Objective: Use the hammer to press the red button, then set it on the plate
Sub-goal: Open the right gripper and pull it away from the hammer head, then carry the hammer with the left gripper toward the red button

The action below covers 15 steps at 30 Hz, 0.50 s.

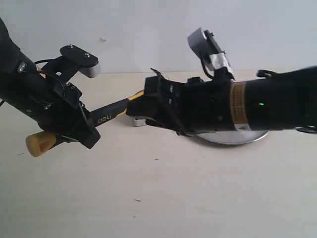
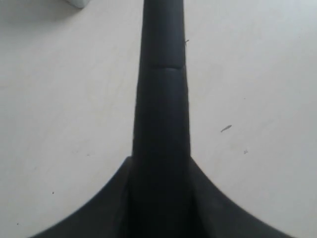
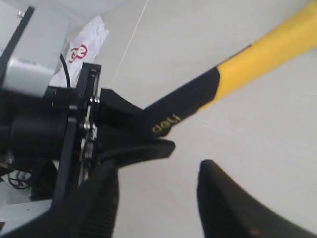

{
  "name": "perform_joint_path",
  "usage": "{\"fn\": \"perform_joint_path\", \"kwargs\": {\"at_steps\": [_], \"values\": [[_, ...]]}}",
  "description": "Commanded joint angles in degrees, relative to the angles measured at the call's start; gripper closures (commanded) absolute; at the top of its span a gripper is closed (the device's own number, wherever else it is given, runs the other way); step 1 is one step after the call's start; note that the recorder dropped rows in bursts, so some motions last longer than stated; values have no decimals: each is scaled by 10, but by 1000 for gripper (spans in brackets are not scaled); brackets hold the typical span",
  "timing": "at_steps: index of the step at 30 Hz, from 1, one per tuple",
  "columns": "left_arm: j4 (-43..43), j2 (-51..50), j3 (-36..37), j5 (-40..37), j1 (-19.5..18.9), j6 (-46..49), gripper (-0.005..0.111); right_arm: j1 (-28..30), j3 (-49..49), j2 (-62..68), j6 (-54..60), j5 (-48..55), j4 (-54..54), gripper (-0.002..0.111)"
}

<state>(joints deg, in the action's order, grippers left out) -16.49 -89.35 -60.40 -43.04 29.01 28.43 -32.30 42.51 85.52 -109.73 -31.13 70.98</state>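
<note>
A pale wooden table (image 1: 158, 193) runs back to a plain white wall (image 1: 148, 29). The left gripper (image 1: 88, 130) is clamped tight on the hammer (image 1: 113, 114) near its yellow end. The handle slants up toward the middle, and the head is lost behind the right gripper (image 1: 148, 101). That one reaches in over the silver plate (image 1: 233, 138), fingers spread apart and holding nothing. Just beneath it, only the grey base of the button (image 1: 138, 122) shows.

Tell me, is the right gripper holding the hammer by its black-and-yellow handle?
Not quite. It is the left gripper that holds the hammer by its black-and-yellow handle. The right wrist view shows it clamped there, while the right gripper is open with nothing in it.
</note>
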Motion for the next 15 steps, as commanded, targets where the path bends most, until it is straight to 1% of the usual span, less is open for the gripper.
{"fn": "perform_joint_path", "kwargs": {"at_steps": [1,2,4,8,11,15], "values": [[-46,8,-6,58,2,-5,107,0,-85,-119,16,110,89,99],[-54,9,-5,64,2,-6,107,0,-107,-152,16,142,111,108],[-79,12,1,90,2,-6,107,0,-147,-221,15,201,134,108],[-123,29,19,147,2,-6,107,0,-221,-347,33,311,138,108],[-139,42,33,179,2,-6,107,0,-264,-421,53,348,141,108],[-156,62,63,213,2,-3,107,0,-306,-504,60,354,151,108]]}}
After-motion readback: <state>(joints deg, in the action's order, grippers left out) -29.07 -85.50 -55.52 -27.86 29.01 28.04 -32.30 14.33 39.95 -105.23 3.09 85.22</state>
